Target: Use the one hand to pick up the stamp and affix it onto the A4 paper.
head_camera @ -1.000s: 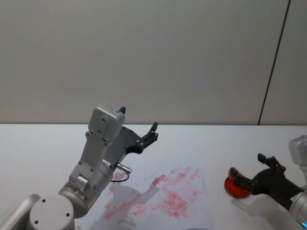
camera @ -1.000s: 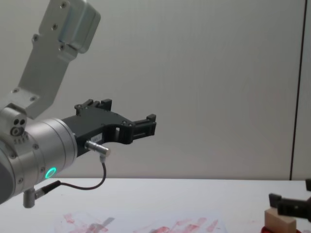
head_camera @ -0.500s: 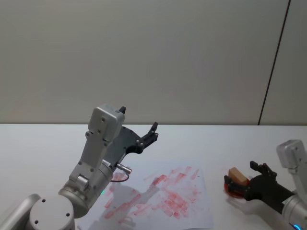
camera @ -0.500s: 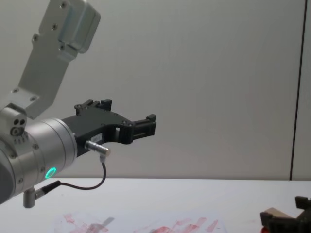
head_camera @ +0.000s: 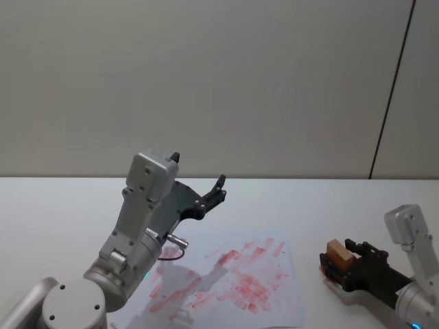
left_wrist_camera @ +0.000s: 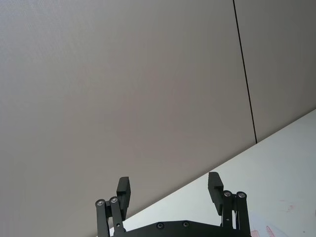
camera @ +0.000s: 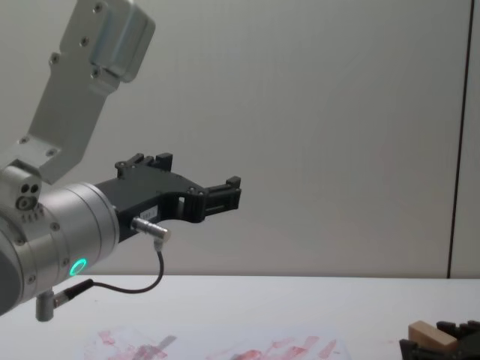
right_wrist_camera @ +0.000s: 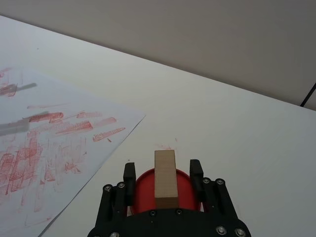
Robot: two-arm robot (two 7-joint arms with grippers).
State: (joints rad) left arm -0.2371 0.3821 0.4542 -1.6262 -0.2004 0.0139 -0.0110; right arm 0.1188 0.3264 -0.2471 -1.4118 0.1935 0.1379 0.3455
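Note:
The stamp, a pale tan wooden block, stands upright on a round red pad just right of the A4 paper. My right gripper is low at the pad and open. Its two black fingers straddle the stamp with a small gap on each side. In the head view the stamp sits inside the right gripper, right of the red-smeared A4 paper. My left gripper hangs open and empty in the air above the paper's far left.
The white tabletop stretches behind and around the paper. A grey wall with a dark vertical seam rises behind the table. The left arm's big grey body looms over the paper's near left side.
My right gripper has moved a little to the left and sunk lower, so the stamp now shows between its fingers instead of under them. The left arm has not moved.

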